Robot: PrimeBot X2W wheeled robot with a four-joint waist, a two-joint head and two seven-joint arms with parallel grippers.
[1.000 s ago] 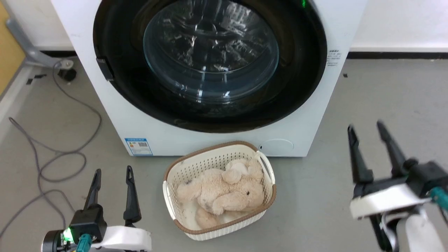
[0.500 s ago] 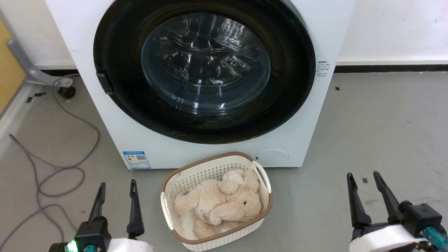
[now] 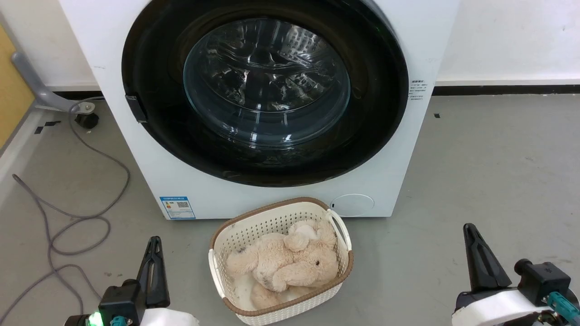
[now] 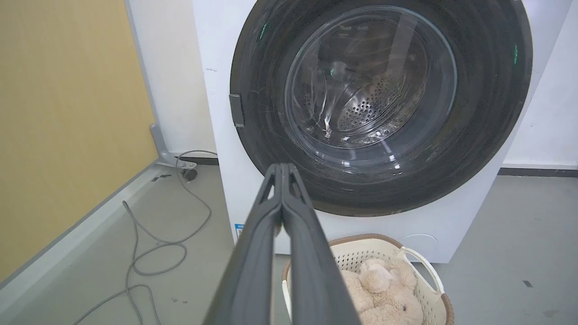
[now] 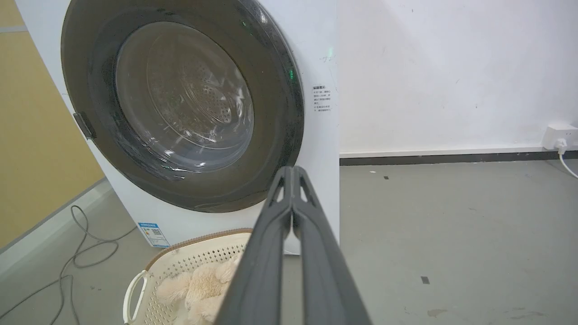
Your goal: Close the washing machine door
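Observation:
The white washing machine (image 3: 272, 199) (image 4: 216, 104) (image 5: 318, 58) stands ahead of me. Its round glossy black door (image 3: 154, 149) (image 4: 487, 113) (image 5: 275, 113) lies flat against the front, with the clear glass bowl (image 3: 267, 81) at its centre and a small handle (image 3: 136, 108) on the left rim. My left gripper (image 3: 154, 246) (image 4: 283, 169) is low at the left, shut and empty, well short of the machine. At the lower right my right gripper (image 3: 471, 233) (image 5: 293, 171) is also shut, holding nothing.
A cream laundry basket (image 3: 217, 262) (image 4: 420, 259) (image 5: 180, 257) with a beige plush toy (image 3: 285, 262) sits on the floor against the machine's front. Grey cables (image 3: 72, 222) loop on the floor at left. A wall socket (image 5: 560, 135) is at the far right.
Both grippers have gone from open to shut. The right gripper dropped low and back from the machine. The camera tilted between the first earlier frame and now.

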